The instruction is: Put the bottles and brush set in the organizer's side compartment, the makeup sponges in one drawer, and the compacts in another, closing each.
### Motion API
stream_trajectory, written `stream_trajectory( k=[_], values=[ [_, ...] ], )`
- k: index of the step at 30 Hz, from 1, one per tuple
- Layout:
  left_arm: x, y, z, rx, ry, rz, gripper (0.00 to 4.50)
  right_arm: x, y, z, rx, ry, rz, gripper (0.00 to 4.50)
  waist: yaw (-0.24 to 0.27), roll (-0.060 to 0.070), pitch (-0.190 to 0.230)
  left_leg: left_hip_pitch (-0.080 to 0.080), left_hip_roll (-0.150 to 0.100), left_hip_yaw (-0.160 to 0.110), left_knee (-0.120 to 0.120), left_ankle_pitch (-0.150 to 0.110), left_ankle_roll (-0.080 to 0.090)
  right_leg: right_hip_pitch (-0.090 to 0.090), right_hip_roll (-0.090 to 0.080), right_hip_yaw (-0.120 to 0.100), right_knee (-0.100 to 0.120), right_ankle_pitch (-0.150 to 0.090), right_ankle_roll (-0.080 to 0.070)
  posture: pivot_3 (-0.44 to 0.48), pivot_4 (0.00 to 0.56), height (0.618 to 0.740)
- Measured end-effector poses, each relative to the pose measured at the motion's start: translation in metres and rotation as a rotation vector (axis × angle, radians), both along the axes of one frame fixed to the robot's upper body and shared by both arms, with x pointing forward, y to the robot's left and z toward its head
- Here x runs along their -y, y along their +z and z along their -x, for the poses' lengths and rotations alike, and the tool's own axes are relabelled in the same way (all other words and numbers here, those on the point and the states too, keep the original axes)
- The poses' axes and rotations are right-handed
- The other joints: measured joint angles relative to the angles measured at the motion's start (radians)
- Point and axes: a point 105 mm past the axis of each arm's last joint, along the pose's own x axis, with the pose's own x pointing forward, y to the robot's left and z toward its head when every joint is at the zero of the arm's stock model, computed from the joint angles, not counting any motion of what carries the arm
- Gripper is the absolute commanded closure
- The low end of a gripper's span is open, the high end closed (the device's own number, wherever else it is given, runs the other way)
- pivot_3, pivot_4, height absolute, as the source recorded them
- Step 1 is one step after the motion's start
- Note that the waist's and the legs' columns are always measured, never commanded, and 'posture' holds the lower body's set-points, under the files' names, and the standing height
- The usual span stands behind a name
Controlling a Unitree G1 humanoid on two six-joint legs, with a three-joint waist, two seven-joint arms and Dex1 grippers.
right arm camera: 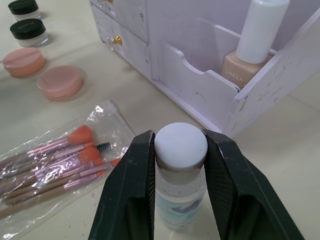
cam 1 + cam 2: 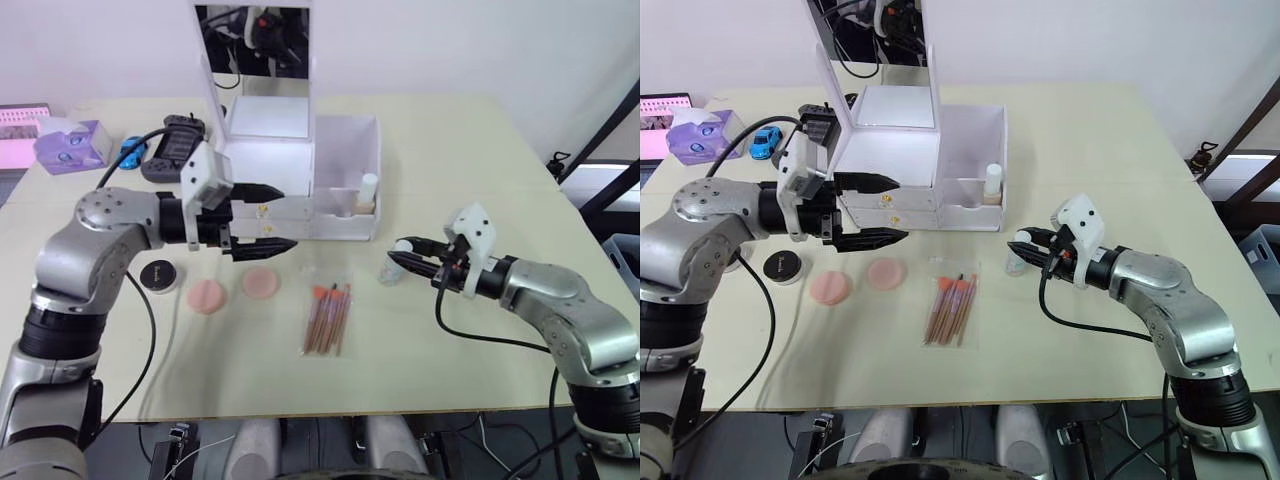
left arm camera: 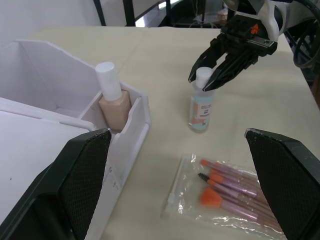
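Note:
The white organizer (image 2: 300, 150) stands mid-table with its mirror upright and both gold-knobbed drawers (image 1: 120, 27) closed. The beige bottle (image 2: 367, 194) stands in the side compartment (image 2: 362, 140). The clear bottle (image 2: 391, 270) stands on the table to the organizer's right, and my right gripper (image 2: 403, 256) is shut on its white cap (image 1: 180, 145). My left gripper (image 2: 268, 217) hangs open just in front of the drawers, holding nothing. The brush set (image 2: 327, 318) lies flat in front of the organizer. Two pink makeup sponges (image 2: 207, 296) (image 2: 262, 283) lie left of it, with the black compacts (image 1: 28, 31) (image 1: 22, 6) further left.
A purple tissue box (image 2: 72, 143), a blue toy car (image 2: 132, 150) and a black game controller (image 2: 172, 148) sit at the table's back left. The table's front edge (image 2: 330, 415) runs close below the brush set.

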Motion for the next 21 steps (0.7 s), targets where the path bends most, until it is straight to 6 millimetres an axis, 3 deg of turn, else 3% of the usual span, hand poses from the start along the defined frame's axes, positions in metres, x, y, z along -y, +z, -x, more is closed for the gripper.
stream_trajectory(
  k=[7,10,21],
  values=[
    [0.0,-0.002,-0.001,0.001,-0.006,-0.013,0.0,0.004,-0.002,0.002,0.002,-0.004,-0.006,3.05,0.0,0.0,0.0,0.0,0.0,0.0,0.0,0.0,0.0,0.0,0.0,0.0,0.0,0.0,0.0,0.0,0.15,0.74],
    [0.001,-0.001,-0.003,0.008,-0.01,-0.007,0.0,0.003,-0.002,0.003,0.003,0.0,-0.007,3.76,0.0,0.0,0.0,0.0,0.0,0.0,0.0,0.0,0.0,0.0,0.0,0.0,0.0,0.0,0.0,0.0,0.15,0.74],
    [0.003,0.001,-0.006,0.025,-0.019,-0.004,0.0,0.0,0.01,0.001,0.023,0.015,-0.033,3.76,-0.001,0.0,0.0,0.0,0.0,0.0,0.0,0.0,0.0,0.0,0.0,0.0,0.0,0.0,0.0,0.0,0.15,0.74]
  ],
)
